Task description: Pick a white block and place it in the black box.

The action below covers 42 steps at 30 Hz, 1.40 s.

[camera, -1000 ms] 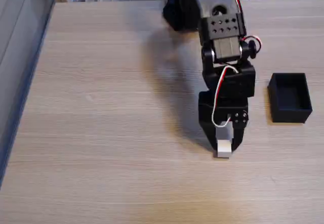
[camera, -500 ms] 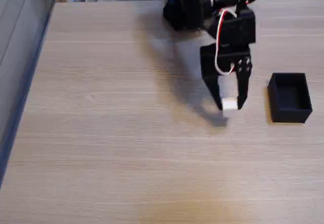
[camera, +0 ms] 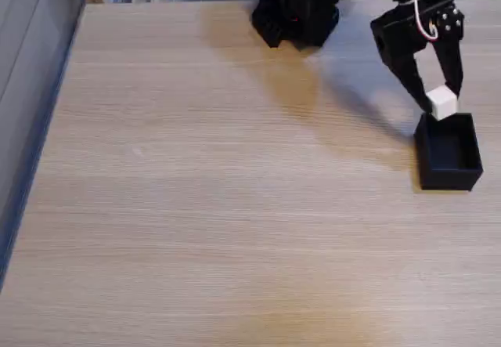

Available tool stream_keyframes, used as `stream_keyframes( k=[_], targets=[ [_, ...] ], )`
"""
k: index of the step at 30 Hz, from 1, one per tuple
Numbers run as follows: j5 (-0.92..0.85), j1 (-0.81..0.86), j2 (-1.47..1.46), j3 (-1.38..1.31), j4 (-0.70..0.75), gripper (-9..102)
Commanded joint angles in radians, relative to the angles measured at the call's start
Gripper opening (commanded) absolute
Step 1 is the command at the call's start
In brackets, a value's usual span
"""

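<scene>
White block (camera: pixel 441 102) is pinched in your gripper (camera: pixel 440 106), above the box's (camera: pixel 448 176) far edge; only the release is left.

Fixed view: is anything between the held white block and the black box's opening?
Nothing shows there. In the fixed view the gripper holds the white block by the far rim of the black box, whose inside looks bare.

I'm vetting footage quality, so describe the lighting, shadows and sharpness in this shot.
Fixed view: soft, even light with no glare on the wooden table; a diffuse arm shadow runs diagonally toward the black box; the end effector holding the white block looks slightly soft; the background shelving at the top edge is blurry.
</scene>
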Motion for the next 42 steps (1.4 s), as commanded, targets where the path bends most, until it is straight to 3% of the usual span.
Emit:
stream_keyframes(
  k=[1,10,17,21,24,29,42],
  targets=[
    [0.006,-0.035,-0.034,-0.055,-0.015,0],
    [0.009,-0.058,-0.198,-0.167,-0.064,3],
    [-0.012,-0.028,-0.252,-0.209,-0.06,22],
    [-0.018,-0.005,-0.261,-0.213,-0.071,24],
    [-0.037,0.008,-0.252,-0.216,-0.063,21],
    [-0.046,0.029,-0.189,-0.207,-0.034,0],
    [-0.006,0.181,0.173,0.086,0.1,0]
  ],
)
